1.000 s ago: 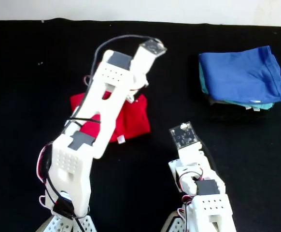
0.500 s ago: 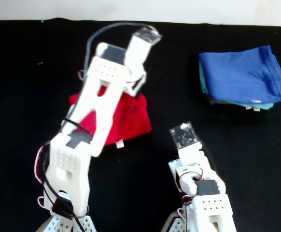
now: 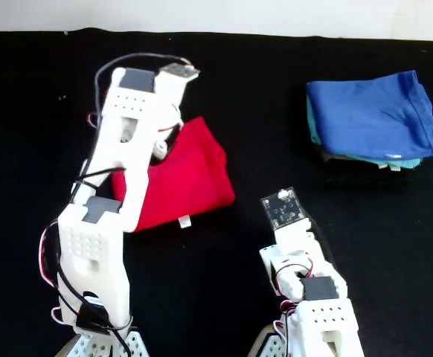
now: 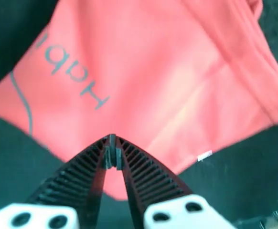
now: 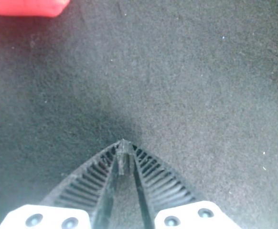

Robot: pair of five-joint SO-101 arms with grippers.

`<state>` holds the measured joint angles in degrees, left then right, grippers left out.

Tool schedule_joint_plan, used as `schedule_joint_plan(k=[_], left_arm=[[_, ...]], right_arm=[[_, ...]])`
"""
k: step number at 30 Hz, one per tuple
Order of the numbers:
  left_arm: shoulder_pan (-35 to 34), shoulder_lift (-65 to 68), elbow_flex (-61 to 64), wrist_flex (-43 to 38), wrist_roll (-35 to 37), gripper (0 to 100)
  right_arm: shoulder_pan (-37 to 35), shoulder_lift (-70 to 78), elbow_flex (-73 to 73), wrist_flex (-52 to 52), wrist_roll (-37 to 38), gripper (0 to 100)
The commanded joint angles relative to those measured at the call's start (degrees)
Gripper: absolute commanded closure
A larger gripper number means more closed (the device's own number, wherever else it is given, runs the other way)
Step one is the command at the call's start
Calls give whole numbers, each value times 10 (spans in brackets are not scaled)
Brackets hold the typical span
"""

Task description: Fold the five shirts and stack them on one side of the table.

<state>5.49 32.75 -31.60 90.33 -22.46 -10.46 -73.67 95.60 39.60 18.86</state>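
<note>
A red shirt [image 3: 183, 178] lies folded flat on the table [image 3: 276, 74], left of centre and skewed to the table's edges. It has grey lettering on its upper face and a small white tag [image 3: 184, 220] at its near edge. Near the far right corner sits a stack [image 3: 373, 141]: a folded blue shirt [image 3: 373, 111] on top, a teal shirt [image 3: 369, 160] edging out beneath, and dark cloth lowest, not identifiable.

From my console, the left arm [image 3: 123, 171] covers the left side of the red shirt [image 3: 190, 175] in the high view, and both wrist views cut that shirt off at the frame edge. Beneath the blue shirt [image 3: 373, 111], the lower layers of the stack [image 3: 358, 158] show as thin edges I cannot count.
</note>
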Motion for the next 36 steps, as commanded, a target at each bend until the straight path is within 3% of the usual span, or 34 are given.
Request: schedule_joint_plan(k=[1,14,21,31,36], left_arm=[[37,-32,36,-77,-4,990],[109,-11,71,-97,-1,986],[117,14,47,-144,58,986],[108,-54,-174,98,58,986],[53,-102,-109,113,59,988]], right_arm=[[-4,-7,42,3,2,992],[-4,-7,42,3,2,992],[-4,-7,42,3,2,992],[-4,-7,42,3,2,992],[-4,-7,42,3,2,992]])
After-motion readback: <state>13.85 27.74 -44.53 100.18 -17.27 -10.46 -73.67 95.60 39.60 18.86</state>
